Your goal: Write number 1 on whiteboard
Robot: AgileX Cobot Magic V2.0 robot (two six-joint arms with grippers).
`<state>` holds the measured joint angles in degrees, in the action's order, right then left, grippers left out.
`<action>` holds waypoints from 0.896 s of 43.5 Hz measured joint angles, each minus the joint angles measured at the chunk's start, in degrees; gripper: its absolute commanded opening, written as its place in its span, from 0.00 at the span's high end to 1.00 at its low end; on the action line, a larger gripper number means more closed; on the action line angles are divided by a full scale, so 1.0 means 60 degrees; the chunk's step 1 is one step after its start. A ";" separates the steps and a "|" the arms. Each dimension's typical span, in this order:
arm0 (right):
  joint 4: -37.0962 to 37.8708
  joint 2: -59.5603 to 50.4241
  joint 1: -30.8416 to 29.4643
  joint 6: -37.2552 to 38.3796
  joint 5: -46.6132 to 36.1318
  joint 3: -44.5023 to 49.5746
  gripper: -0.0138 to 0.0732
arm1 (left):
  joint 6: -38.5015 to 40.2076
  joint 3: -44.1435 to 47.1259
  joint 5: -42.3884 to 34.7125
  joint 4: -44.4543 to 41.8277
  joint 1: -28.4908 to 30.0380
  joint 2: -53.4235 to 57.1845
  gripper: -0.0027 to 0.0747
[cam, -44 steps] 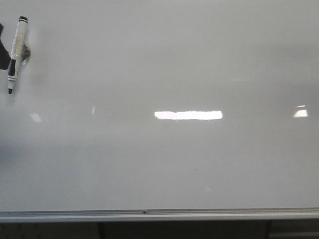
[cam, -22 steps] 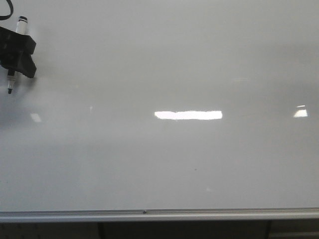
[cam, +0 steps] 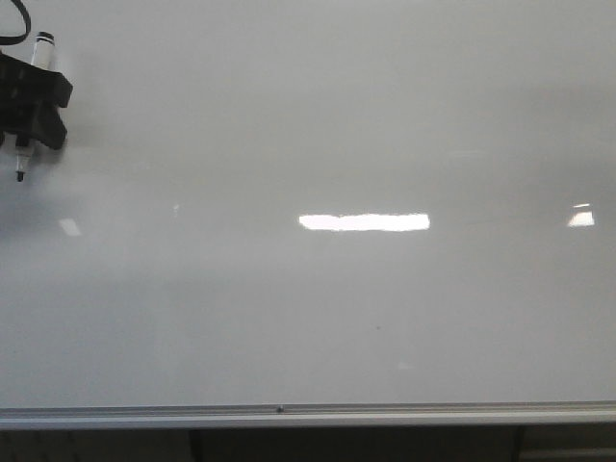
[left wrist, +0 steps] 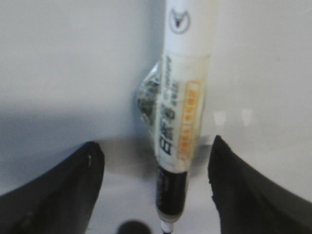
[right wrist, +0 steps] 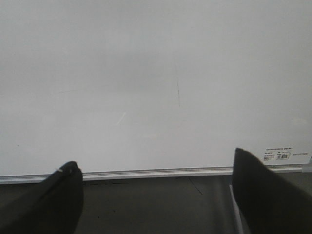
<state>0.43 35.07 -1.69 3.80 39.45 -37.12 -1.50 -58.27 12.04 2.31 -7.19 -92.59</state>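
The whiteboard point(cam: 337, 289) fills the front view, with its silver rail point(cam: 289, 414) along the near edge. A white marker pen with black ends point(cam: 41, 50) lies on it at the far left. My left gripper point(cam: 31, 111) is over the pen, open. In the left wrist view the pen point(left wrist: 180, 97) lies between the two fingers point(left wrist: 58, 195), which stand apart from it. My right gripper point(right wrist: 155, 163) is open and empty over the board's rail point(right wrist: 146, 173); it is out of the front view. No black number 1 shows; only a faint thin grey line point(right wrist: 178, 92) marks the board.
Bright light reflections point(cam: 364, 222) lie across the board's middle and right. A black cable point(cam: 14, 24) loops at the top left corner. A small label point(right wrist: 286, 155) sits near the board's edge, with a dark surface point(right wrist: 156, 204) beyond the rail.
My left gripper has come in from the left edge and now straddles the marker pen. The pen has stayed in place. Little has moved in the last half second.
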 measured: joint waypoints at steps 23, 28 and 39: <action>0.0000 0.0000 0.0000 0.0000 0.0000 0.0000 0.10 | 0.0000 -0.0038 0.0081 -0.0053 0.0035 -0.0064 0.99; 0.0000 0.0000 0.0000 0.0000 0.0000 0.0000 0.10 | 0.0000 -0.0038 0.0432 -0.0016 0.0035 0.0153 0.99; 0.0000 0.0000 0.0000 0.0000 0.0000 0.0000 0.10 | -0.0536 -0.0177 0.2439 0.0001 -0.0028 0.1751 0.99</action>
<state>0.43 35.07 -1.69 3.80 39.45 -37.12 -4.72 -59.33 26.67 2.32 -7.36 -82.09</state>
